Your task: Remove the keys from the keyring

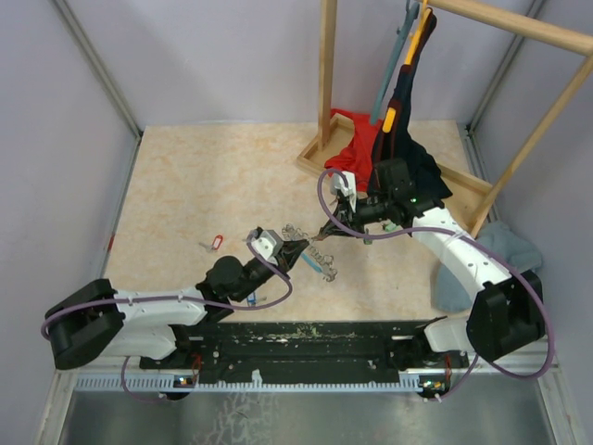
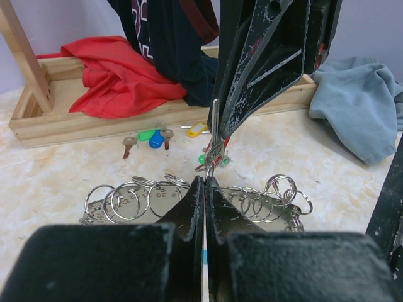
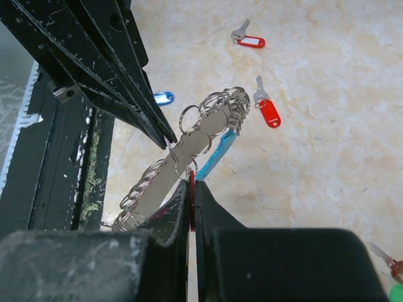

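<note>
The keyring (image 3: pixel 187 135) is a grey metal band strung with several split rings, with a light-blue sleeve (image 3: pixel 218 153). It hangs between both grippers well above the table, also in the top view (image 1: pixel 316 254) and the left wrist view (image 2: pixel 135 200). My left gripper (image 2: pixel 206 180) is shut on the keyring, and its tip (image 3: pixel 167 139) meets the band. My right gripper (image 3: pixel 192 184) is shut on the red tag (image 3: pixel 191 180) of a key still on a ring. That key (image 2: pixel 215 129) hangs under the right fingers (image 2: pixel 264 69). Loose keys lie on the table: red-tagged (image 3: pixel 267 111), (image 3: pixel 249 39), blue-tagged (image 3: pixel 163 97).
More loose keys with green (image 2: pixel 148 134), blue (image 2: pixel 156 141) and yellow (image 2: pixel 197 129) tags lie by the wooden rack base (image 2: pixel 75 126). A red cloth (image 2: pixel 119 69) lies in it and dark garments hang there. A grey-blue cloth (image 1: pixel 496 250) lies right. A black rail (image 1: pixel 306 338) runs along the near edge.
</note>
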